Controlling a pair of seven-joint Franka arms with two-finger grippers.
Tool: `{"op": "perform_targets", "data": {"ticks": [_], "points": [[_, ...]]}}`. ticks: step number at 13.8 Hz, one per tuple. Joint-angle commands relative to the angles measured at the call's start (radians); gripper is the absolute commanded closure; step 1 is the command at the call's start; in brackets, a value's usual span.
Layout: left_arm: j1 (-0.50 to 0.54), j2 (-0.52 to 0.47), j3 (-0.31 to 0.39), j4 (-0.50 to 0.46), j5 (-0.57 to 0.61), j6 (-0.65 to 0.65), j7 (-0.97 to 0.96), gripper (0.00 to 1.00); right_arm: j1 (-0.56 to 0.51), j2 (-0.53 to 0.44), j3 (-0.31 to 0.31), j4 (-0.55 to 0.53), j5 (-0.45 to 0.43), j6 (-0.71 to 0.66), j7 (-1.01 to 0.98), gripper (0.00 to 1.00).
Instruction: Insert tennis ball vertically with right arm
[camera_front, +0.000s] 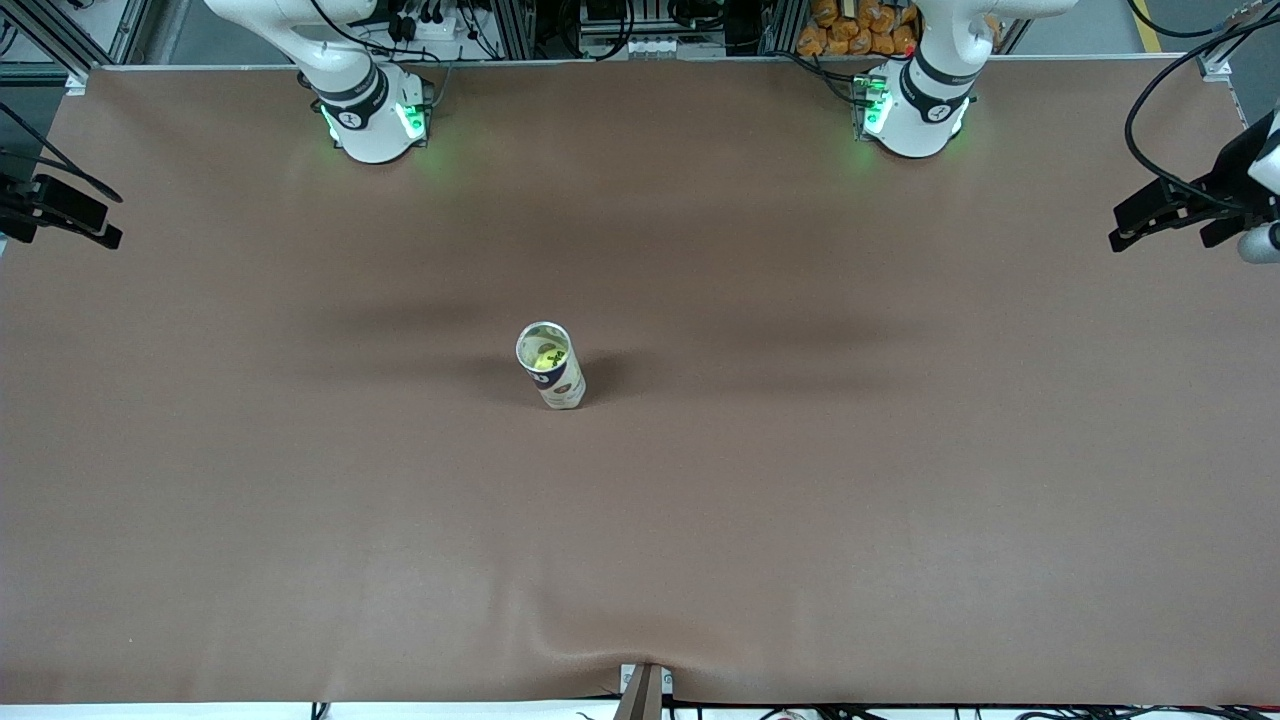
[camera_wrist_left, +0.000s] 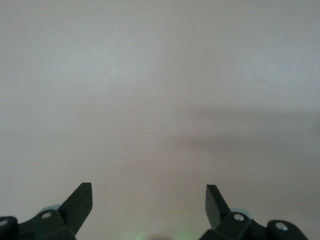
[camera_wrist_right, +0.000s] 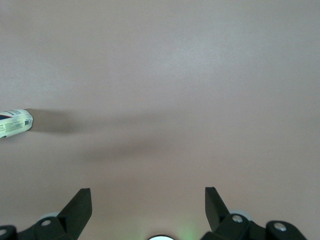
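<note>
A tennis-ball can (camera_front: 561, 386) stands upright near the middle of the brown table, its mouth open at the top. A yellow-green tennis ball (camera_front: 547, 355) sits inside it, seen through the mouth. In the right wrist view my right gripper (camera_wrist_right: 148, 196) is open and empty over bare table, and part of the can (camera_wrist_right: 15, 123) shows at the picture's edge, well apart from the fingers. My left gripper (camera_wrist_left: 149, 192) is also open and empty over bare table. In the front view both arms rise from their bases and their hands show at the side edges.
The right arm's base (camera_front: 372, 115) and the left arm's base (camera_front: 915, 110) stand at the table's edge farthest from the front camera. My black grippers with cables jut in at the right arm's end (camera_front: 60, 212) and at the left arm's end (camera_front: 1190, 208).
</note>
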Motion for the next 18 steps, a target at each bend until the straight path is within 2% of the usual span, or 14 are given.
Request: {"op": "perform_targets", "data": {"ticks": [1, 13, 18], "points": [[-0.008, 0.012, 0.003, 0.018, -0.013, -0.016, 0.017, 0.0, 0.0, -0.011, 0.002, 0.001, -0.005, -0.008, 0.004, 0.0], [-0.014, 0.026, 0.0, 0.042, -0.004, -0.014, 0.006, 0.0, 0.001, -0.012, 0.003, 0.001, -0.005, -0.005, 0.004, 0.0], [-0.005, 0.023, -0.002, 0.044, 0.018, -0.016, 0.058, 0.0, -0.002, -0.012, 0.002, 0.001, -0.007, 0.015, 0.004, 0.0]]}}
